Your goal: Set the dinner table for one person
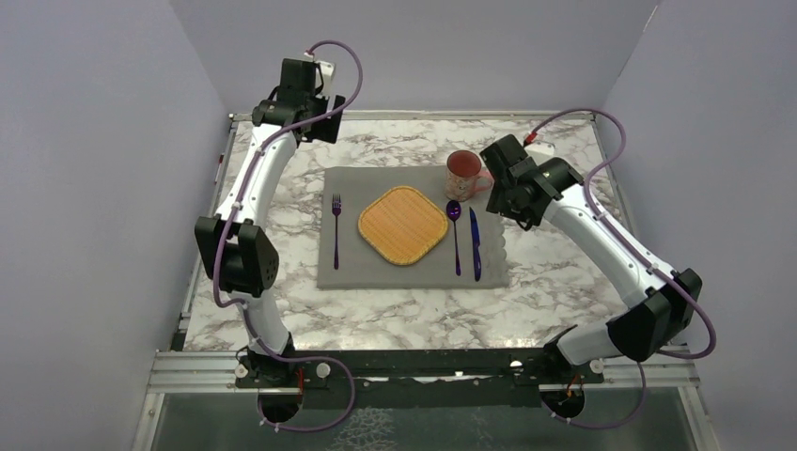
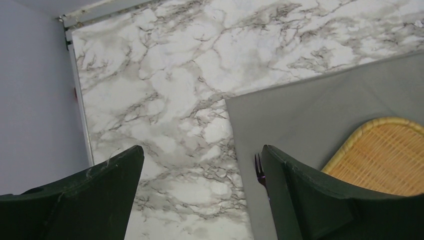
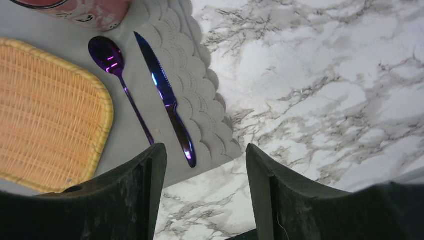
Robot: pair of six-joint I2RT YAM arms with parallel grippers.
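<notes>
Dinner-table counter (image 1: 564, 282), white-and-grey veined marble with metal edging, lies flat beneath the grey scalloped cloth placemat (image 1: 348, 268) and shows bare on every side of it. We judge it stiff, heavy and slick, with no sensible hold; we only set things on it. Our left gripper (image 2: 201, 152) hangs wide and empty off the placemat's far-left corner. Our right gripper (image 3: 205, 150), jaws apart, holds nothing above its right edge.

Plain matte lavender-grey walls (image 1: 423, 47) stand left, behind and right, under soft, even light.
</notes>
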